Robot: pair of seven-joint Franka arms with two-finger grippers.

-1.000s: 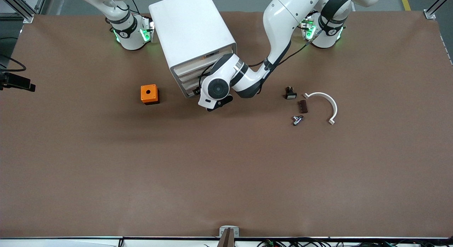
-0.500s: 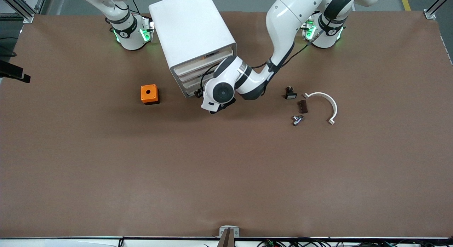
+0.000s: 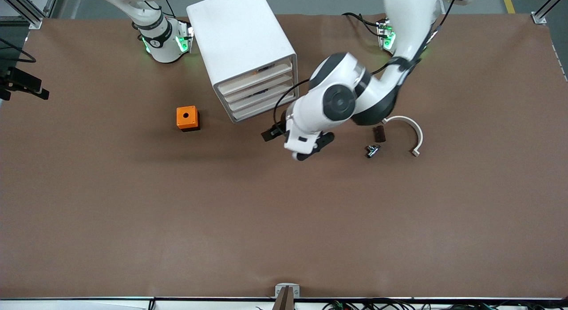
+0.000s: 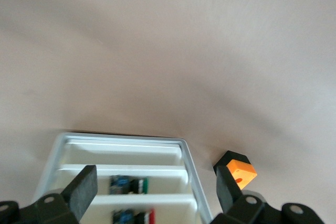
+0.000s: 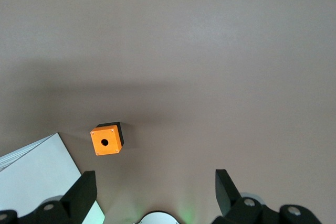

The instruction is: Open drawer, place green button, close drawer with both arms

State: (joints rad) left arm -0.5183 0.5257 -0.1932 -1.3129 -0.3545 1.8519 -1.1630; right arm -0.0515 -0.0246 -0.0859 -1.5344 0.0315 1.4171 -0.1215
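Drawer [image 3: 262, 103] shut; left gripper [image 3: 271, 133] wide open, empty, frame centre. Right gripper [image 5: 152, 192] open, waiting. Next: left arm back to home pose.

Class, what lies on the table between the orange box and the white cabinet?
Nothing: the front view shows bare brown table between the orange box and the cabinet.

table [image 3: 133, 212]: brown | on it: cabinet [image 3: 239, 39] | orange box [image 3: 187, 117] | white arc [image 3: 410, 130] | small parts [image 3: 376, 141]
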